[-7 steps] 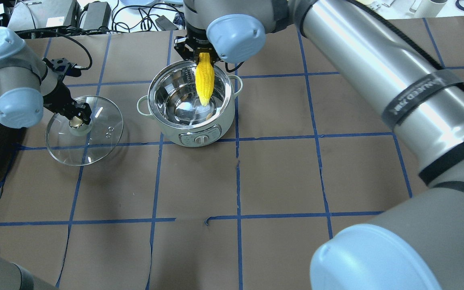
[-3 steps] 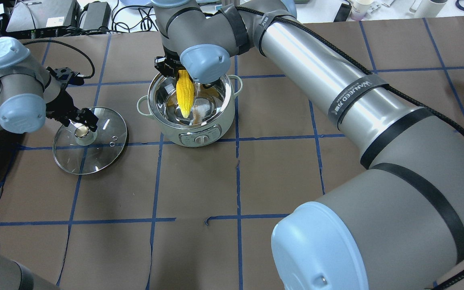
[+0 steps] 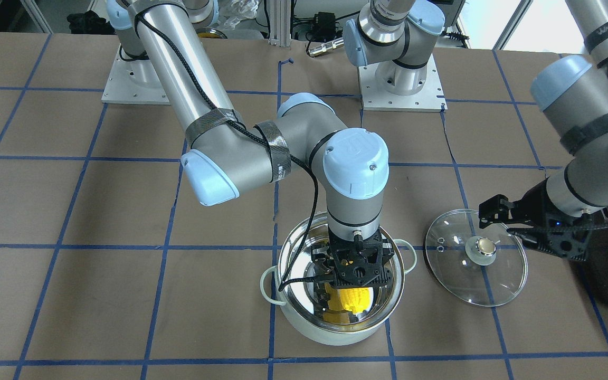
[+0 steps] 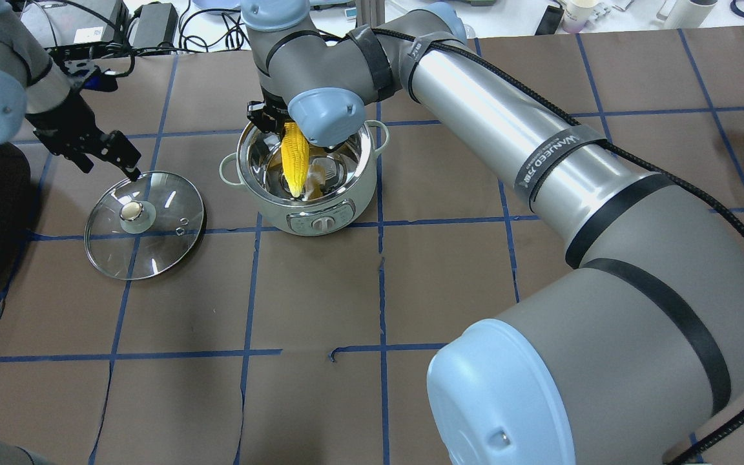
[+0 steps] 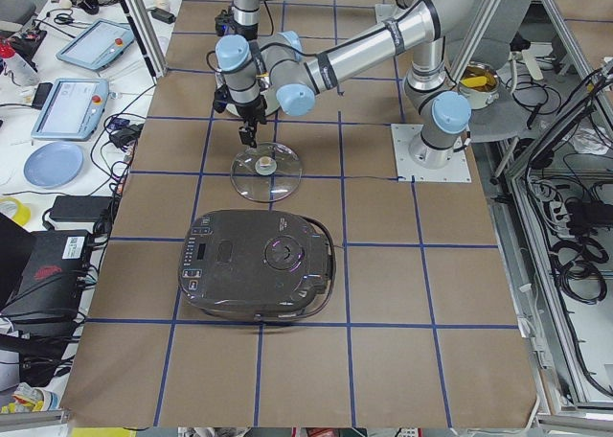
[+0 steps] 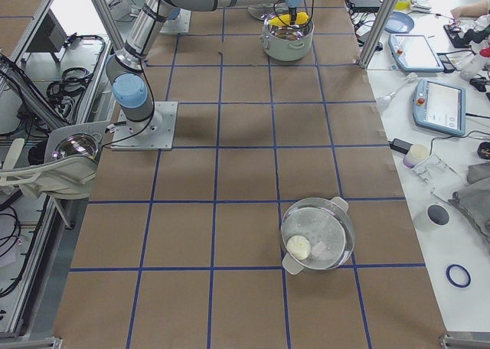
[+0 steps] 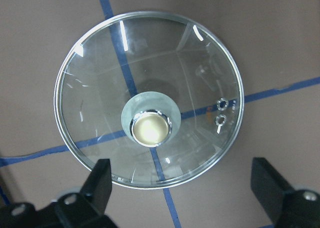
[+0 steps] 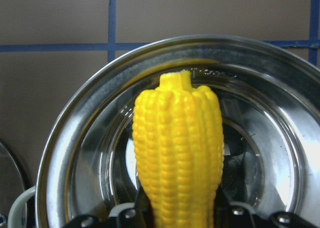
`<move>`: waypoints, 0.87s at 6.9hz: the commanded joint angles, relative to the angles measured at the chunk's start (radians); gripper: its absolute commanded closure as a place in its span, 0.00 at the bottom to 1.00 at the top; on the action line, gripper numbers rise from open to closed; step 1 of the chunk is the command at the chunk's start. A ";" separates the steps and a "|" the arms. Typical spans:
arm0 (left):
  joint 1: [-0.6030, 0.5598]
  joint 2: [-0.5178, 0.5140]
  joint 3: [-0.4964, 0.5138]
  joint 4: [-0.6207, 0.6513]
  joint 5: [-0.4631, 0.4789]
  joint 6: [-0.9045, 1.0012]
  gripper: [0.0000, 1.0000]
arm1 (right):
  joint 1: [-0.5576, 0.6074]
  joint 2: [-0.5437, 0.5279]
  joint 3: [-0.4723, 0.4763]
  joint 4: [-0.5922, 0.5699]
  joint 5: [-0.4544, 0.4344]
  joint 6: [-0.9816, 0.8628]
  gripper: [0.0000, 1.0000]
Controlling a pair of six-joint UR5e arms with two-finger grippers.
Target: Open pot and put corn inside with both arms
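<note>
The pot stands open at the back middle of the table, and it also shows in the front-facing view. My right gripper is shut on the thick end of the yellow corn. The corn hangs tip-down inside the pot, as the right wrist view shows. The glass lid lies flat on the table to the pot's left, its beige knob up. My left gripper is open and empty, above and just behind the lid, and it also shows in the left wrist view.
A large black rounded appliance sits at the table's left end, close to the lid. A second steel pot stands at the far right of the table. Cables and boxes lie beyond the back edge.
My left gripper has let go of the lid knob and lifted away toward the back left; the lid stays on the table. My right gripper has lowered the corn deeper into the pot.
</note>
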 commanded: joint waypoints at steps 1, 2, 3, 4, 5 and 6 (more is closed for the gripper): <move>-0.077 0.055 0.181 -0.246 0.007 -0.088 0.00 | 0.000 -0.004 0.015 -0.043 0.000 0.045 0.00; -0.106 0.083 0.200 -0.273 -0.003 -0.164 0.00 | -0.003 -0.012 0.013 -0.043 0.000 0.044 0.00; -0.148 0.122 0.205 -0.268 -0.001 -0.247 0.00 | -0.016 -0.033 0.018 -0.043 0.007 0.038 0.00; -0.207 0.136 0.197 -0.262 -0.004 -0.342 0.00 | -0.041 -0.070 0.025 -0.039 0.004 0.033 0.00; -0.282 0.141 0.197 -0.262 0.003 -0.500 0.00 | -0.091 -0.122 0.048 0.031 0.000 0.030 0.00; -0.350 0.141 0.194 -0.238 0.000 -0.639 0.00 | -0.157 -0.186 0.108 0.102 0.000 -0.031 0.00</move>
